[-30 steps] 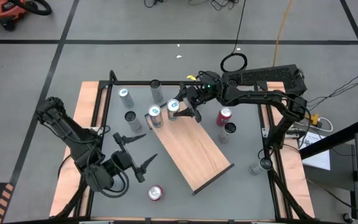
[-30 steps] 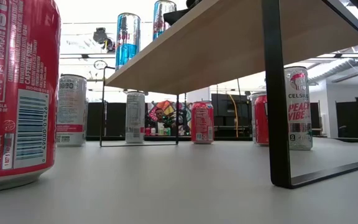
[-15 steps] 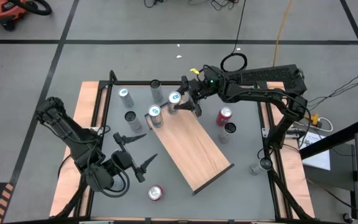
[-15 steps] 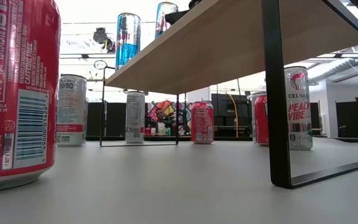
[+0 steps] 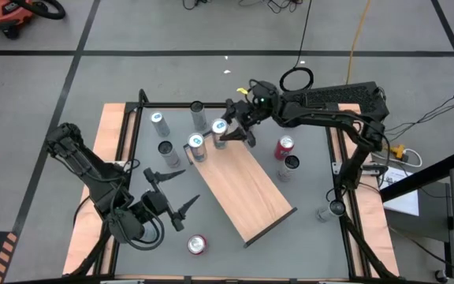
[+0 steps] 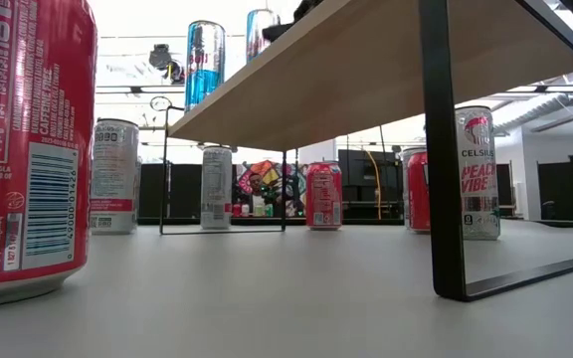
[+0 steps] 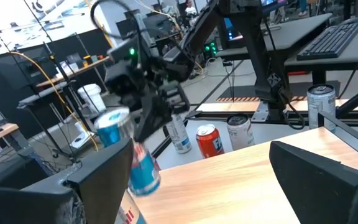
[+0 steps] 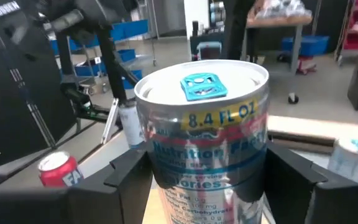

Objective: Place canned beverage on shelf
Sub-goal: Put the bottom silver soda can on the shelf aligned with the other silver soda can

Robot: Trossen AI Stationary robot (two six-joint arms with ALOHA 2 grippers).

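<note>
The shelf [image 5: 247, 193] is a light wooden board on a black frame, lying slantwise mid-table. A blue-and-silver can [image 5: 195, 143] stands on its far-left corner. My right gripper [image 5: 226, 131] reaches in from the table's right and is shut on a second blue-and-silver can [image 8: 202, 149], [image 5: 219, 126] at the board's far end. In the low view that can [image 6: 260, 28] shows above the board, its base hidden. My left gripper [image 5: 189, 187] hovers open and level near the board's left side, holding nothing. My right gripper pinches the can's round wall [image 8: 160, 168] between its two fingers [image 8: 126, 177], one on each side, below the top rim. The fingers come in level from the table's right. The can is roughly upright, top up. Whether its base rests on the board I cannot tell.
Silver cans [image 5: 158, 120], [image 5: 198, 111], [image 5: 166, 150] stand far left of the shelf. A red can [image 5: 284, 147] and a dark-topped can [image 5: 291, 163] stand to its right. Another red can [image 5: 197, 244] stands near the front edge and one more can [image 5: 326, 211] at the right.
My right gripper has carried the blue-and-silver can a short way toward the table's far edge along the shelf's far end, staying shut on it. The can has stayed top up. The left arm has kept still.
</note>
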